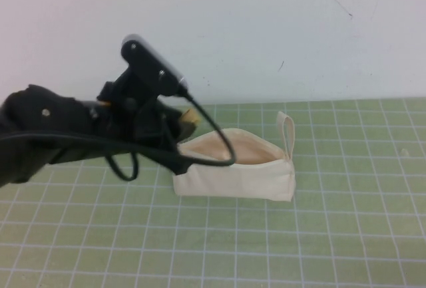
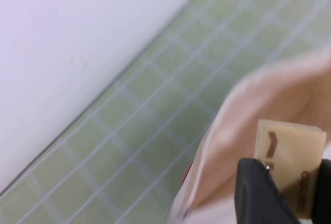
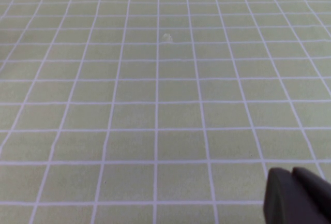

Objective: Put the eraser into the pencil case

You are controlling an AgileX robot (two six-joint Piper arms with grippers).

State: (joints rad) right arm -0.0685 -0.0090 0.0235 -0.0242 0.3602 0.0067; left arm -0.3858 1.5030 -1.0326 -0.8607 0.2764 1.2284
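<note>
The cream-white pencil case (image 1: 234, 178) lies open on the green grid mat, its peach lining (image 1: 229, 149) showing and its loop strap (image 1: 287, 132) at the right end. My left gripper (image 1: 188, 119) hovers just over the pouch's left end, shut on the tan eraser (image 1: 190, 116). In the left wrist view the eraser (image 2: 290, 157) with its pale printed label sits between the dark fingers (image 2: 258, 193), right above the pouch's lining (image 2: 248, 125). My right gripper (image 3: 297, 195) is out of the high view; its wrist view shows its fingers together over bare mat.
The green grid mat (image 1: 346, 235) covers the table up to a white wall (image 1: 266, 28) behind. A black cable (image 1: 213, 145) from the left arm hangs over the pouch's left part.
</note>
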